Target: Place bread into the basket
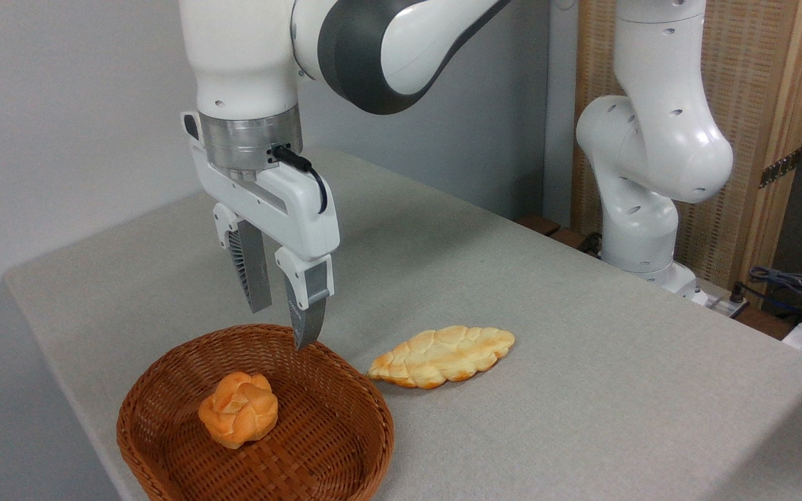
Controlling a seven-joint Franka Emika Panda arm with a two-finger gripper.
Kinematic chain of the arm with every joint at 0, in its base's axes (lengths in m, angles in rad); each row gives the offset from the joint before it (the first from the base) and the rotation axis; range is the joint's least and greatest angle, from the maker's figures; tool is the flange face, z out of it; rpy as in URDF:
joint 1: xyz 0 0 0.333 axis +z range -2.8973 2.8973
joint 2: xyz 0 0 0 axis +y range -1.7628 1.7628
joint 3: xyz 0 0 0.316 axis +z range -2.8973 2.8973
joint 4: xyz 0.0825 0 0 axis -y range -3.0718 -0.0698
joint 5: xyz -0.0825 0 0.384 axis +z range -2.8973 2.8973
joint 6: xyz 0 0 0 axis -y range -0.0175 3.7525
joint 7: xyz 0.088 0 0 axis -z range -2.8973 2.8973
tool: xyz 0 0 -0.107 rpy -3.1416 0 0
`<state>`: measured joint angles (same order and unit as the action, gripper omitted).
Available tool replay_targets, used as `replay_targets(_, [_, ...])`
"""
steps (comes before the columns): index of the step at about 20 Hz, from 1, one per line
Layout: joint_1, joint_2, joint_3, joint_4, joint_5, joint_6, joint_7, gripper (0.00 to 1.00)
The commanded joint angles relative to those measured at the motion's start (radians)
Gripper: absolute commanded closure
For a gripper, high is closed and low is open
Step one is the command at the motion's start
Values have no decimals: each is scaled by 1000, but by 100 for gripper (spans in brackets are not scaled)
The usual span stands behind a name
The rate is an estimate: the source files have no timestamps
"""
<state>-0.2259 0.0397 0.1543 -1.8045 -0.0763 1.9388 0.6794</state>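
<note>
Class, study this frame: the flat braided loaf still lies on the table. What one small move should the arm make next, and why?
Probably shift the gripper to the picture's right, over the bread. The gripper is open and empty above the basket, which holds only a small knotted bun, while the loaf lies flat on the table just outside the rim.

Two breads, one basket, one arm

One flat loaf (441, 356), one round bun (239, 408), one basket (164, 376), one robot arm (651, 139); perhaps several cables (791, 282) far right.
</note>
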Motion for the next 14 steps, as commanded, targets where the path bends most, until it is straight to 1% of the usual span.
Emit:
replay_targets(1, [-7,0,10,14,12,-14,-21,0])
replay_targets(12, [-7,0,11,10,15,-23,-11,0])
replay_targets(14, [-9,-7,11,1,17,-47,-5,0])
